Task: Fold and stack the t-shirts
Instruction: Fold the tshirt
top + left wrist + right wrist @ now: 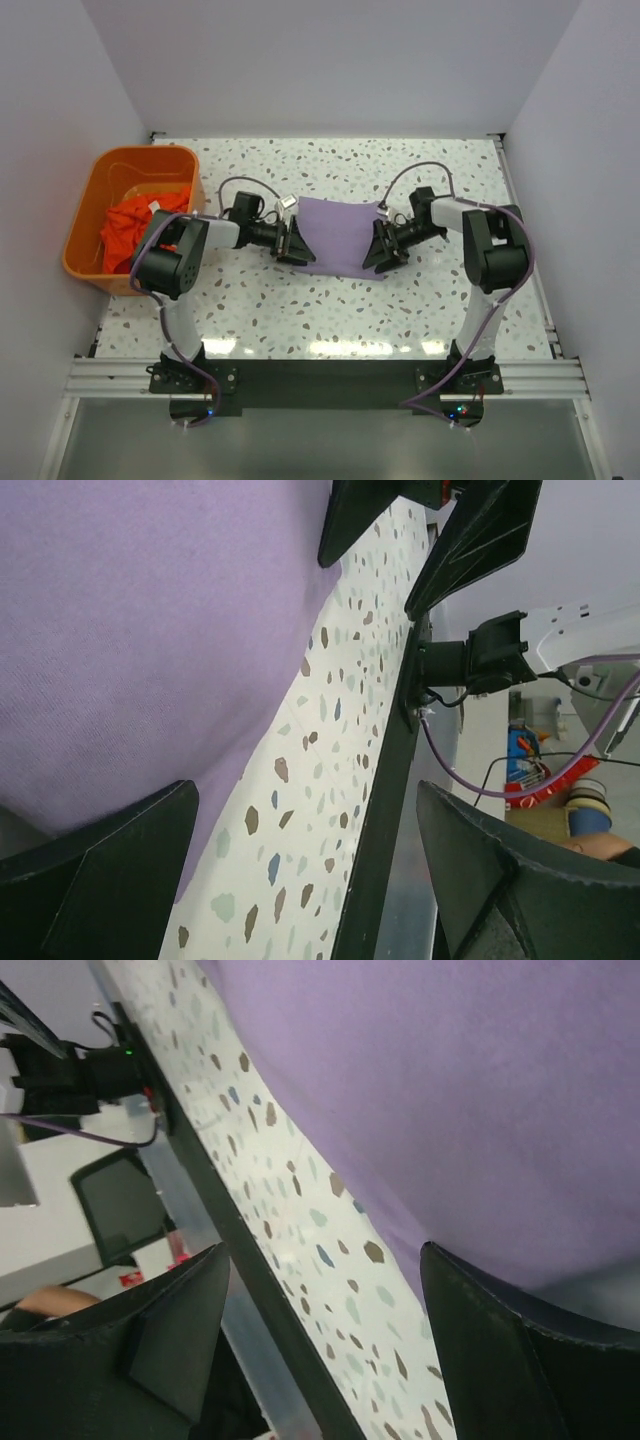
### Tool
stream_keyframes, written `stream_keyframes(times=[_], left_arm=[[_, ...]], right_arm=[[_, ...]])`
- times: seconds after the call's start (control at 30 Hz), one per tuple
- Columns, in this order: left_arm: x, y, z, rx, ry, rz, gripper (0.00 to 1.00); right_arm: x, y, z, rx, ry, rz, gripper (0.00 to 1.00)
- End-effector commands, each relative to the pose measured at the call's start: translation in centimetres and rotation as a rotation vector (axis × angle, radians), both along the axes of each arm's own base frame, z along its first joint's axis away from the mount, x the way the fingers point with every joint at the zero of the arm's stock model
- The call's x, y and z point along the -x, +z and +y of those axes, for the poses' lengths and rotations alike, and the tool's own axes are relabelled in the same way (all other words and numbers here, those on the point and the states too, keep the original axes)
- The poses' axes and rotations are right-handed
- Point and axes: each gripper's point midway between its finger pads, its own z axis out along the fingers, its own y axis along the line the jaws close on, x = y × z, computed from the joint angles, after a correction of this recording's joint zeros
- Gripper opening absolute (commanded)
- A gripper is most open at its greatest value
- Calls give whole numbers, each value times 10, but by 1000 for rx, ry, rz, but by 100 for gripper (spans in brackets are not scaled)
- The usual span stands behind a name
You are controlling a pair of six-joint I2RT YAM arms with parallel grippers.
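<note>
two gaping grippers (left [292, 243], right [378, 246]) flank the lavender t-shirt [338, 235].

The lavender t-shirt [130, 630] fills the upper left, lying flat on the speckled surface [330, 740], its edge running diagonally down to the near-left finger of the left hand [308, 800], whose two black fingers stand wide apart with cloth edge and bare surface between them. Across the shirt, at the top, the right hand [368, 585] shows two dark fingers, also spread. A black rail [385, 780] borders the surface, with a purple cable [470, 780] looping beyond it.
</note>
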Motion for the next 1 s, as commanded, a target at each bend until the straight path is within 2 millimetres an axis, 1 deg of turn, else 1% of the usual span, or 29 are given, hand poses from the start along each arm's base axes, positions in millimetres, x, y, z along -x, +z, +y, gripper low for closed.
stream_keyframes(times=[0.0, 0.03, 0.07, 0.1, 0.17, 0.2, 0.23, 0.27, 0.3, 0.33, 0.37, 0.4, 0.43, 0.47, 0.5, 0.53, 0.57, 0.6, 0.63, 0.67, 0.7, 0.73, 0.77, 0.8, 0.87, 0.9, 0.93, 0.97], left_arm=[[-19, 28, 7, -48, 27, -122, 95], [-35, 50, 3, -31, 28, -194, 95], [-44, 60, 1, -25, 33, -227, 95], [-54, 68, -1, -23, 44, -258, 95], [-82, 89, -10, 9, 74, -326, 93], [-92, 92, -12, 16, 91, -343, 93], [-108, 97, -17, 34, 115, -363, 91], [-117, 97, -20, 37, 130, -373, 90], [-125, 97, -23, 47, 148, -351, 88], [-141, 91, -27, 58, 157, -360, 84], [-149, 89, -29, 64, 167, -357, 82], [-159, 80, -32, 71, 185, -314, 81], [-165, 80, -35, 89, 191, -329, 78], [-170, 75, -36, 89, 202, -318, 76], [-173, 61, -38, 81, 206, -285, 72], [-177, 60, -40, 80, 209, -288, 69], [-178, 55, -41, 76, 209, -283, 68], [-180, 43, -40, 62, 213, -275, 67], [-180, 35, -39, 49, 216, -267, 65], [-181, 29, -37, 37, 217, -263, 65], [-182, 14, -35, 10, 220, -267, 64], [-182, 4, -31, -13, 233, -248, 62], [-188, -2, -21, -31, 267, -241, 61], [-186, -15, -15, -44, 287, -206, 60], [-196, -23, 1, -60, 345, -189, 57], [-195, -31, 6, -67, 364, -159, 54], [-198, -33, 12, -74, 383, -154, 53], [-200, -31, 15, -79, 389, -166, 52]], right_arm=[[-20, 32, -18, 86, 49, -217, 80], [-35, 47, -14, 73, 27, -266, 80], [-47, 57, -11, 65, 5, -302, 80], [-71, 71, -5, 47, -54, -358, 79], [-96, 81, 1, 31, -106, -408, 76], [-119, 94, 4, 21, -169, -445, 76], [-131, 90, 5, 26, -190, -452, 74], [-142, 90, 5, 28, -210, -468, 73], [-160, 95, 6, 33, -239, -506, 71], [-170, 81, 6, 48, -251, -482, 67], [-176, 75, 7, 52, -260, -470, 64], [-188, 76, 8, 47, -281, -480, 62], [-194, 60, 8, 58, -287, -455, 58], [-201, 58, 9, 53, -298, -464, 56], [-204, 53, 9, 53, -307, -450, 53], [-206, 47, 9, 59, -311, -438, 48], [-205, 32, 10, 62, -309, -407, 46], [-206, 26, 10, 65, -316, -391, 44], [-207, 18, 9, 73, -321, -378, 40], [-209, 9, 7, 88, -327, -366, 40], [-212, 5, 3, 104, -337, -373, 39], [-214, 3, 0, 115, -346, -379, 39], [-218, -1, -5, 135, -363, -383, 38], [-223, -5, -13, 155, -376, -390, 38], [-228, -11, -24, 192, -398, -393, 35], [-233, -15, -33, 213, -407, -398, 34], [-236, -16, -36, 227, -412, -403, 34], [-240, -16, -39, 249, -412, -424, 34]])
